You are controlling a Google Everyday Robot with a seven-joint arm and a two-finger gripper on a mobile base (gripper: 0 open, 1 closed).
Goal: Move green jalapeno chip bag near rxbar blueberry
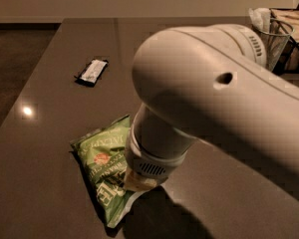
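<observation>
The green jalapeno chip bag [100,169] lies flat on the dark table [45,148] at the front left, its orange-red emblem facing up. The rxbar blueberry [93,71] lies farther back and left, well apart from the bag. The large white arm [214,98] reaches down from the right. Its gripper [139,183] is at the bag's right edge, mostly hidden behind the wrist, and it covers part of the bag.
A clear glass holding napkins [270,36] and a dark wire basket [296,31] stand at the back right corner. The table's left edge runs close to the bag and the bar, with dark floor [15,63] beyond it.
</observation>
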